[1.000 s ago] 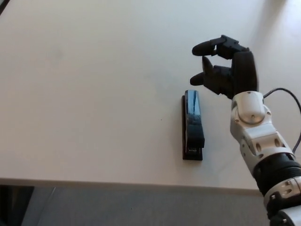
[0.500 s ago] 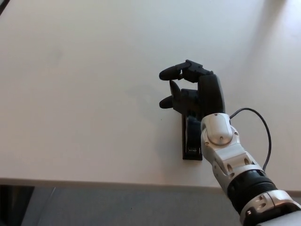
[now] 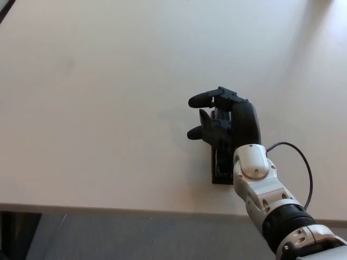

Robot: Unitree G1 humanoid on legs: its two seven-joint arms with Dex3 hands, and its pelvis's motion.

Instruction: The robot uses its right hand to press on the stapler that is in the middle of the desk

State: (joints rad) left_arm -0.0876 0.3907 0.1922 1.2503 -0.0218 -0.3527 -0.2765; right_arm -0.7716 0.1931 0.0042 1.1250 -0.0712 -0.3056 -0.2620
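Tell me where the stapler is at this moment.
In the head view, the stapler lies on the white desk near its front edge, right of centre, mostly covered by the right hand.

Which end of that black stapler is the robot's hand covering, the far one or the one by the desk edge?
The far end. The right hand lies over the stapler there, while the end nearest the desk edge shows uncovered beside the wrist.
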